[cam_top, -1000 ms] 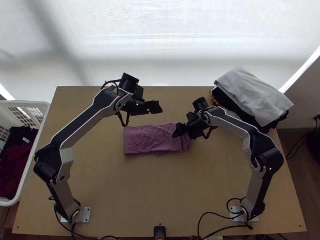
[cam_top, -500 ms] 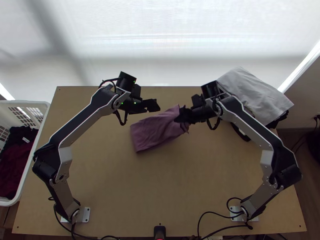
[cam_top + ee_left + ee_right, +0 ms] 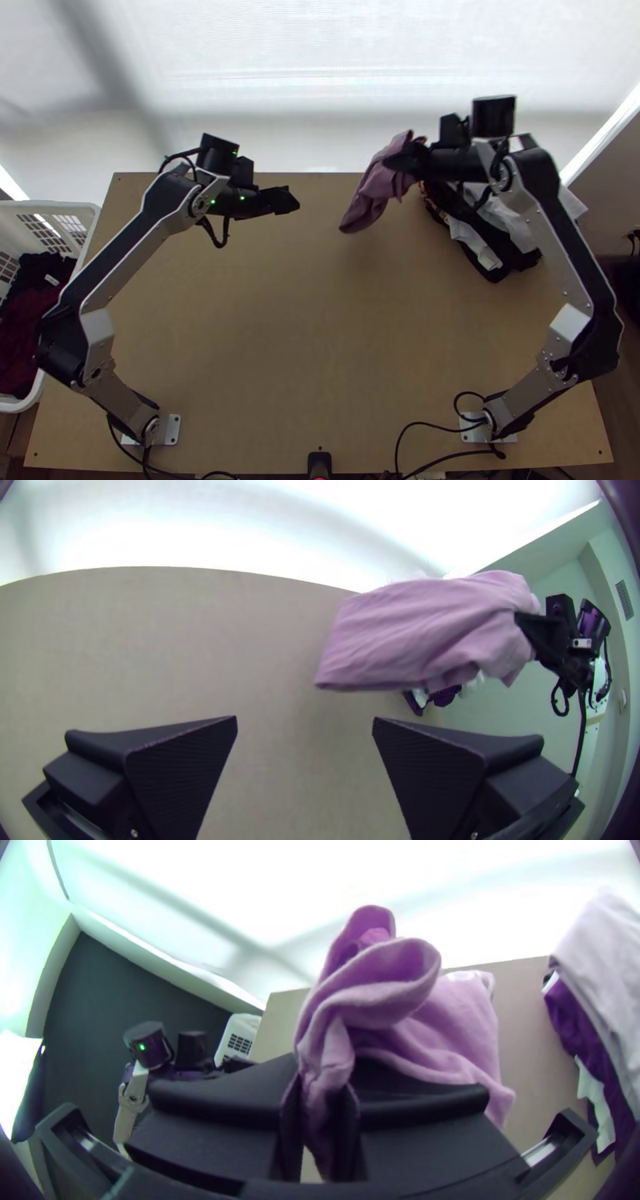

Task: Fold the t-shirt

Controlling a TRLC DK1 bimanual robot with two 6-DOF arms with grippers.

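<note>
Lilac t-shirt held up in the right tool, long axis from one o'clock to seven

With twelve o'clock at the far edge of the bench (image 3: 296,344) in the top view, the t-shirt (image 3: 373,194) is held above the bench, towards one o'clock from its middle. The right tool (image 3: 406,162) points towards nine o'clock and is closed on the upper end, where the cloth is bunched and looped. From there the shirt slants down as a narrow, folded length, its loose end pointing to seven o'clock.

The left tool (image 3: 288,200) is over the far part of the bench between eleven and twelve o'clock, apart from the shirt. It points towards three o'clock, its fingers (image 3: 177,773) spread wide with nothing between them.

At two o'clock lies a pile of dark and pale clothes (image 3: 506,244). At nine o'clock, beside the bench, a white basket (image 3: 76,276) holds dark and deep-red clothes (image 3: 28,336)
</note>
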